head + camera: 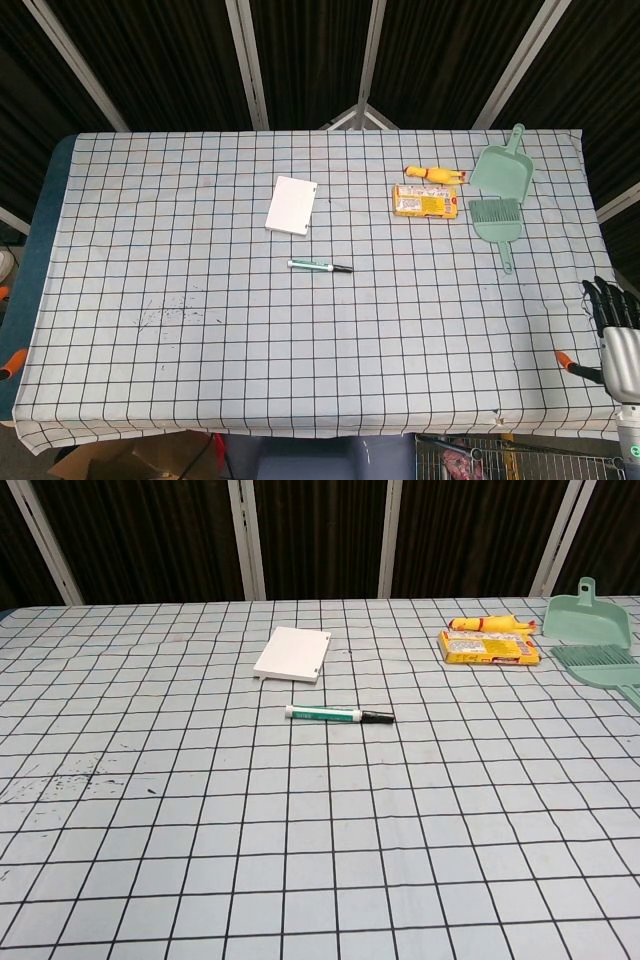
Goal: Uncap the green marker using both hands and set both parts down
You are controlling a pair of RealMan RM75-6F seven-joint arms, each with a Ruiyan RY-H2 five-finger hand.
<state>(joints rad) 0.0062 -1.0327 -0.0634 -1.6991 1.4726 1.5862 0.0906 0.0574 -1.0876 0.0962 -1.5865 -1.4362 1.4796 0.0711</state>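
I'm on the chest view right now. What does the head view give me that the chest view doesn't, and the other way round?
Only the head view shows the right robot hand, off the table's right edge and holding nothing, plus the orange tips of both hands' thumbs and the wire basket below the near edge. Neither view shows the whole left robot hand. The chest view adds no object of its own, only a lower, closer look at the green marker. Both show the marker lying capped mid-table, the white pad, yellow packet, yellow toy, green dustpan and brush.
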